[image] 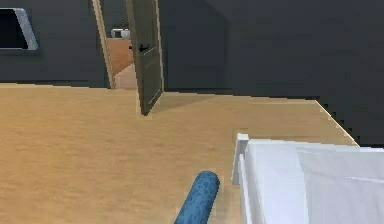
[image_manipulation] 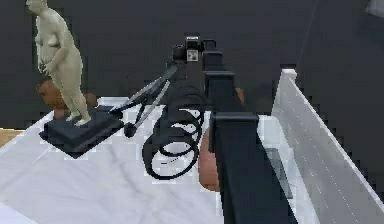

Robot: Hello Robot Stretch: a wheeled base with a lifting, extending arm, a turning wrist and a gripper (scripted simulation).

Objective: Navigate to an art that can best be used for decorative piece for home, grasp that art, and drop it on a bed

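The pale statue (image_manipulation: 60, 62) stands upright on its dark base on the white bed (image_manipulation: 110, 185), with the tool (image_manipulation: 118, 118) at that base; whether the tool has hold of it cannot be told. To drop it well, let go with the base flat on the mattress, then withdraw straight back so nothing tips the tall figure.

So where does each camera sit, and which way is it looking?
Forward view: sits on the robot, facing ahead and a bit down, at the wooden floor, an open door, a blue roll and a corner of the white bed.
Arm side view: sits on the robot's body, facing out sideways at a statue; the robot's dark arm and pincer show.
Shared: both see the white bed.
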